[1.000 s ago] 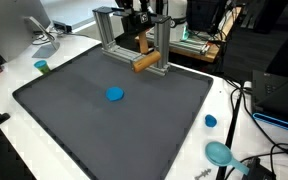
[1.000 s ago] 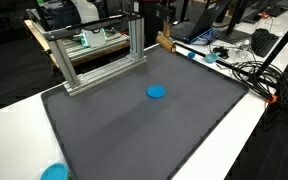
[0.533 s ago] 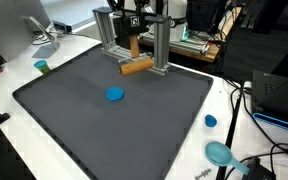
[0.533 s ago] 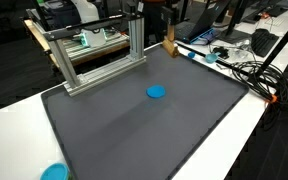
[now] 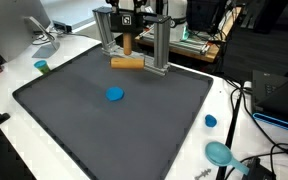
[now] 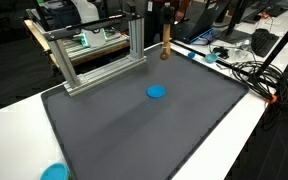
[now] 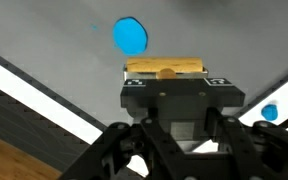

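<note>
- Pincer (image 5: pixel 130 33) clenched on a wooden roller (image 5: pixel 127 63), raised above the far edge of the mat (image 5: pixel 84 115), beside the metal frame (image 5: pixel 160 45).
- Blue disc (image 5: pixel 114 95) lies mid-mat, well apart.

Tan wooden bar (image 5: pixel 127 63), level, aloft

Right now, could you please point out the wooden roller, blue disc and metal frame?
wooden roller (image 5: pixel 127 63): exterior view, its middle.
blue disc (image 5: pixel 114 95): exterior view, its centre.
metal frame (image 6: pixel 136 40): exterior view, upright post.
</note>
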Available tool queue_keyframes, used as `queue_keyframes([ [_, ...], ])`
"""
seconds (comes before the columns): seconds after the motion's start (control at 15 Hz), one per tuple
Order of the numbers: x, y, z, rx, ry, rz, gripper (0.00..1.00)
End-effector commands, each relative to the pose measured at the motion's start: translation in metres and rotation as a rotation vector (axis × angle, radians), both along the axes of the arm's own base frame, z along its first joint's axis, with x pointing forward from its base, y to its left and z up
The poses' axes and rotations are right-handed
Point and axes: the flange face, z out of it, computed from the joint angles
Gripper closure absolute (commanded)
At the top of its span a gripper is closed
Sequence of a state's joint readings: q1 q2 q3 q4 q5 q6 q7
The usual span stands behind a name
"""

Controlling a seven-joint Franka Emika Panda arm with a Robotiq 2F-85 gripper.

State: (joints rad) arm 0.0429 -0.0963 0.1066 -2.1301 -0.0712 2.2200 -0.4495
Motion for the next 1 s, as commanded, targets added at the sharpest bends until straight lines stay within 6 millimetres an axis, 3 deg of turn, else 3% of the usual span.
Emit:
queue_keyframes([
  [0.0,-0.002,-0.003,0.000,0.004,0.000,-0.055,0.53],
  [0.27,-0.007,-0.008,-0.001,0.007,-0.001,-0.127,0.53],
  [0.33,-0.007,-0.008,-0.002,0.007,-0.001,-0.130,0.78],
  [0.6,-0.020,-0.038,0.007,0.054,0.012,-0.229,0.78],
  [0.93,-0.052,-0.082,0.011,0.056,0.009,-0.386,0.78],
])
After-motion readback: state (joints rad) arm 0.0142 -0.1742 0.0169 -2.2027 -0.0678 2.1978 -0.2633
